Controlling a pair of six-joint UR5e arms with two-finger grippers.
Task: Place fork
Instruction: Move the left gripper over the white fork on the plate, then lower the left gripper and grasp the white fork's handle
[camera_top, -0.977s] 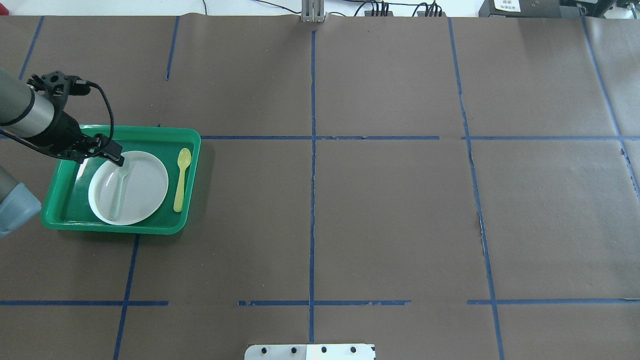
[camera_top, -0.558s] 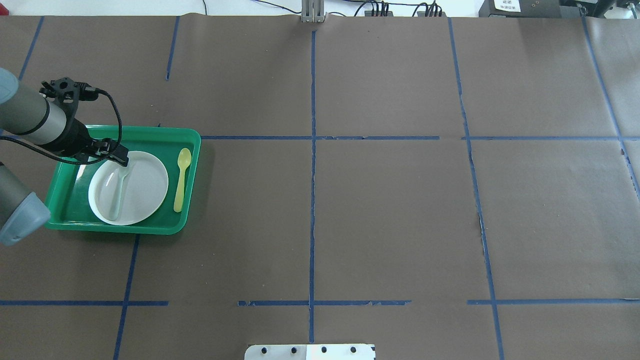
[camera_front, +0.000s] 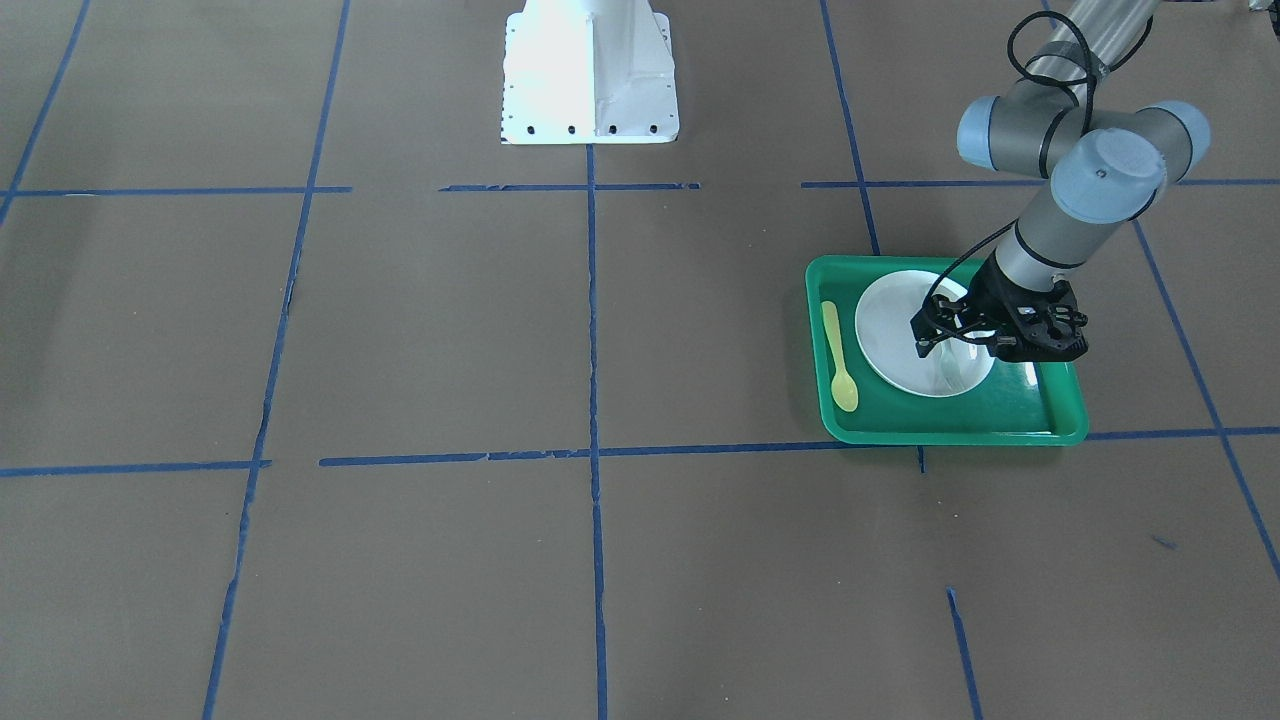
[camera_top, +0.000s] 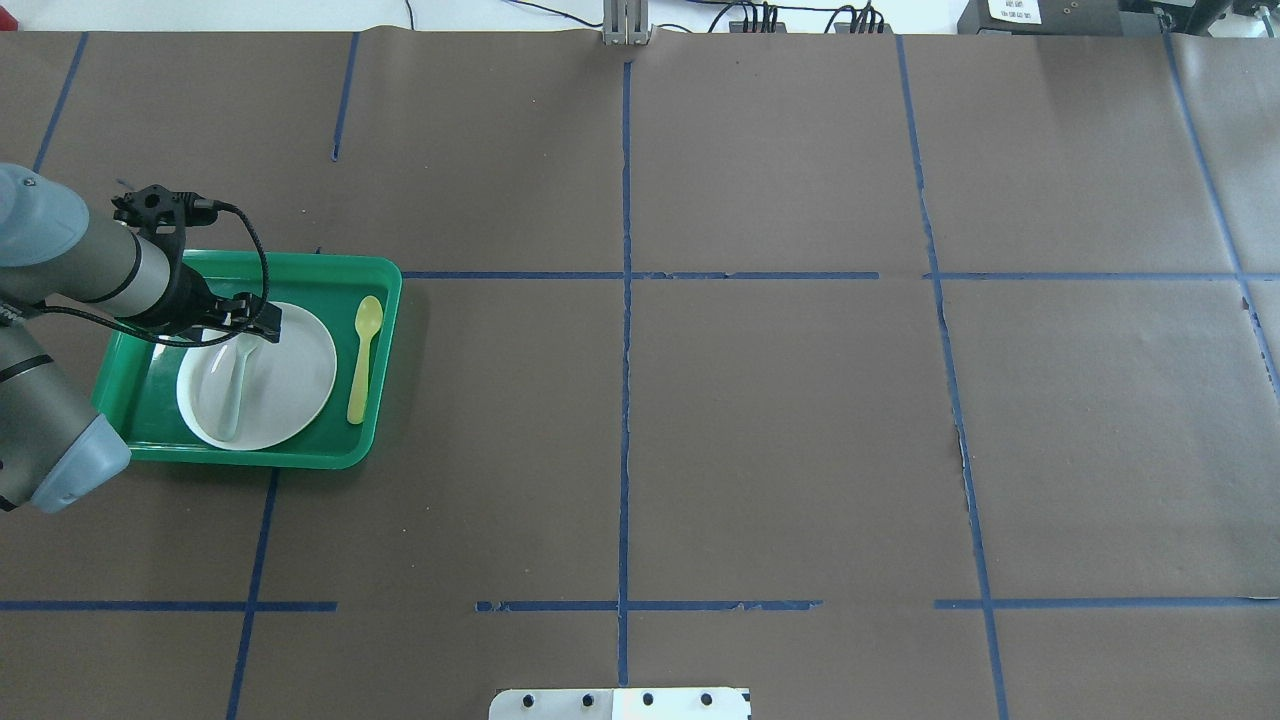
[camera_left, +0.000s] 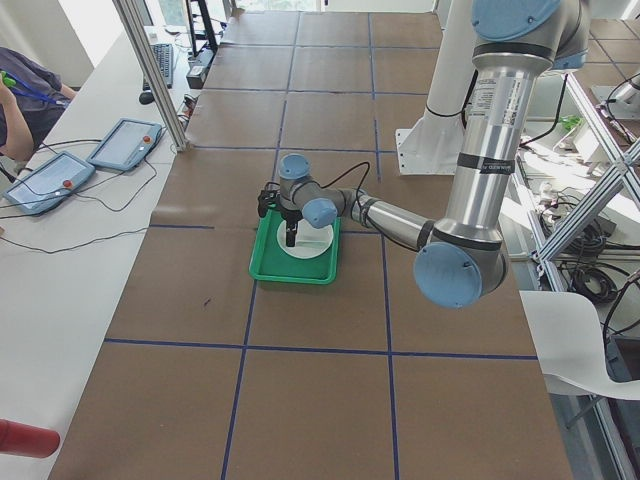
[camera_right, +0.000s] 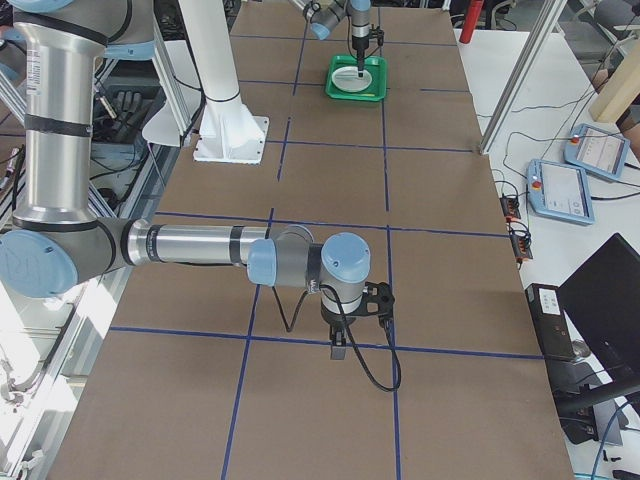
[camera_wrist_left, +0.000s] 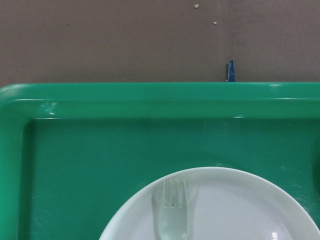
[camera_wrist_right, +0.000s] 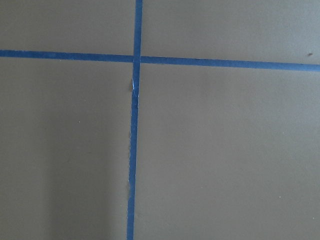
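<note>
Brown paper crossed with blue tape lines covers the table (camera_top: 800, 420). At the robot's left sits a green plastic tray (camera_top: 300, 263) holding a round white plate (camera_top: 295, 370). The small, pale translucent plastic fork (camera_top: 235, 390) lies flat on that plate, tines toward the tray's far rim. A yellow plastic spoon (camera_top: 362, 360) lies beside the plate. The left gripper (camera_top: 268, 326) hangs over the tine end; the right gripper (camera_right: 338, 350) hangs well apart — the left one is open, but I cannot tell the right one's spread.

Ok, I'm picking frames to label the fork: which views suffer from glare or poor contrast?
Left wrist view: sharp, the small pale translucent plastic fork shows clear tines, with slight highlights on the green plastic tray's rim. Overhead view: even light, but the fork blends into the round white plate. Front-facing view: the white robot base is blown out by glare.
</note>
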